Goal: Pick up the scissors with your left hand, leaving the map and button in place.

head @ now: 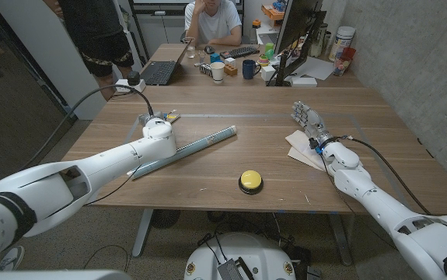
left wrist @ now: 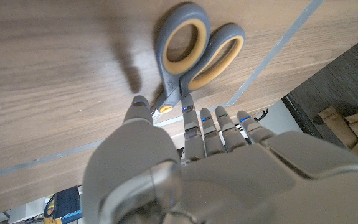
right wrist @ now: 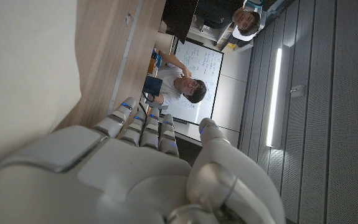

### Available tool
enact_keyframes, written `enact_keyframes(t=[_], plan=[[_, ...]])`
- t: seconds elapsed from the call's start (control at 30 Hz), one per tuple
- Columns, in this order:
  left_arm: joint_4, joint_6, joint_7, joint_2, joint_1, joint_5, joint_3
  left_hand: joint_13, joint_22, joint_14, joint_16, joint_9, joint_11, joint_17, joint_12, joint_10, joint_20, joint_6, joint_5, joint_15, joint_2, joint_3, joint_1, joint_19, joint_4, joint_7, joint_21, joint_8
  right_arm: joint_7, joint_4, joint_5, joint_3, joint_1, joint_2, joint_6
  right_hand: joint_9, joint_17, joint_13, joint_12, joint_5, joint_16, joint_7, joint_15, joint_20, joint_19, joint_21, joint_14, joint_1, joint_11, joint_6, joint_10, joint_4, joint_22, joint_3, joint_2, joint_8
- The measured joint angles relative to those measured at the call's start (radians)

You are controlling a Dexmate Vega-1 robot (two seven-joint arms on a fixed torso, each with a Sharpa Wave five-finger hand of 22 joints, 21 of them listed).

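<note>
The scissors [left wrist: 191, 55], with grey and yellow handles, lie on the wooden table; in the head view they [head: 170, 117] peek out just beyond my left hand [head: 157, 128]. That hand [left wrist: 185, 168] hovers over the blade end. Its thumb [left wrist: 138, 106] and fingertips [left wrist: 189, 115] flank the pivot without closing on it, and the blades are hidden beneath it. The rolled grey map [head: 196, 146] lies slantwise right of my left forearm. The yellow button [head: 250, 181] sits near the front edge. My right hand [head: 309, 120] is at the right with its fingers extended and holds nothing.
A white sheet of paper [head: 305, 148] lies under my right wrist. At the table's far side are a laptop [head: 159, 71], cups [head: 218, 71], a monitor [head: 297, 31] and a seated person [head: 211, 23]. A tape line [left wrist: 284, 40] crosses the wood.
</note>
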Motion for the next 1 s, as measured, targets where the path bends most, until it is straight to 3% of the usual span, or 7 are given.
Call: enact_keyframes(t=[0.5, 0.63, 0.8, 0.9, 1.0], plan=[[0.055, -0.024, 0.016, -0.023, -0.005, -0.007, 0.003, 0.000, 0.000, 0.004, 0.000, 0.001, -0.004, 0.000, 0.000, 0.004, 0.003, 0.011, 0.000, 0.000, 0.003, 0.000, -0.003, 0.003, 0.000, -0.003, 0.000, 0.000, 0.013, 0.033, 0.000, -0.001, 0.014, 0.009, 0.010, 0.000, 0.000, 0.000, 0.000, 0.000, 0.000, 0.000, 0.004, 0.000, 0.000, 0.000, 0.004, 0.000, 0.000, 0.000, 0.000, 0.000, 0.000, 0.000, 0.000, 0.000], [0.075, -0.041, 0.034, -0.033, -0.005, -0.008, 0.001, 0.000, 0.000, 0.019, 0.000, -0.001, -0.013, 0.000, 0.000, 0.017, 0.004, 0.051, 0.000, -0.006, 0.006, 0.000, 0.000, 0.004, 0.000, 0.000, 0.000, 0.006, 0.016, 0.057, -0.001, -0.003, 0.025, 0.017, 0.012, 0.000, 0.000, 0.000, 0.000, 0.000, 0.000, 0.000, 0.004, 0.000, 0.000, 0.000, 0.004, 0.000, 0.000, 0.000, 0.000, 0.000, 0.000, 0.000, 0.000, 0.000], [0.100, -0.046, 0.039, -0.045, -0.003, -0.008, -0.005, 0.000, 0.000, 0.043, 0.000, -0.002, -0.026, -0.002, 0.004, 0.051, 0.000, 0.113, 0.000, -0.026, 0.021, 0.014, 0.032, 0.019, -0.014, 0.017, 0.008, 0.023, 0.019, 0.065, -0.001, -0.003, 0.029, 0.019, 0.016, 0.000, 0.000, 0.000, 0.000, 0.000, 0.000, 0.000, 0.004, 0.000, 0.000, 0.000, 0.004, 0.000, 0.000, 0.000, 0.000, 0.000, 0.000, 0.000, 0.000, 0.000], [0.112, -0.063, 0.065, -0.053, 0.002, -0.010, -0.011, 0.000, 0.000, 0.064, 0.000, -0.003, -0.048, -0.002, 0.008, 0.074, -0.005, 0.144, 0.000, -0.042, 0.023, 0.019, 0.059, 0.035, -0.026, 0.047, 0.008, 0.027, 0.021, 0.082, -0.002, -0.004, 0.039, 0.026, 0.018, 0.000, 0.000, 0.000, 0.000, 0.000, 0.000, 0.000, 0.004, 0.000, 0.000, 0.000, 0.004, 0.000, 0.000, 0.000, 0.000, 0.000, 0.000, 0.000, 0.000, 0.000], [0.123, -0.069, 0.081, -0.060, 0.006, -0.010, -0.017, -0.002, 0.000, 0.083, 0.000, -0.005, -0.057, -0.002, 0.012, 0.097, -0.005, 0.167, 0.000, -0.051, 0.032, 0.027, 0.073, 0.045, -0.036, 0.048, 0.015, 0.027, 0.022, 0.089, -0.003, -0.005, 0.044, 0.029, 0.020, 0.000, 0.000, 0.000, 0.000, 0.000, 0.000, 0.000, 0.004, 0.000, 0.000, 0.000, 0.004, 0.000, 0.000, 0.000, 0.000, 0.000, 0.000, 0.000, 0.000, 0.000]])
